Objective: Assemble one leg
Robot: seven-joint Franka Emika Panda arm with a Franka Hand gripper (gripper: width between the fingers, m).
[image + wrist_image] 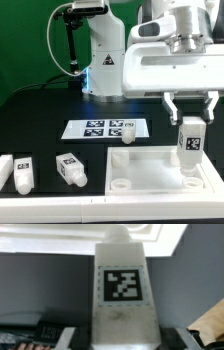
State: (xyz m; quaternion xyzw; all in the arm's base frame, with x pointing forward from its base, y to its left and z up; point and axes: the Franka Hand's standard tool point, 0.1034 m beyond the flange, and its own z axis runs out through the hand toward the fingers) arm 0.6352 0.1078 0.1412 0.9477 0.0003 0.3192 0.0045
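Observation:
My gripper (pixel 191 119) is shut on a white leg (pixel 190 145) and holds it upright over the near right corner of the big white tray-like piece (pixel 150 170). The leg's lower end reaches the tray near its corner hole. In the wrist view the leg (pixel 122 291) fills the middle, its black-and-white tag facing the camera and its round peg end pointing at the tray's corner (pixel 150 235). My fingers (pixel 65 339) grip its near end. Other loose legs lie at the exterior view's left: one (pixel 71 169), another (pixel 23 172), and a third at the edge (pixel 4 166).
The marker board (pixel 107 128) lies on the black table behind the tray. The robot's white base (pixel 105 60) stands at the back. A round hole (pixel 120 185) shows in the tray's near left corner.

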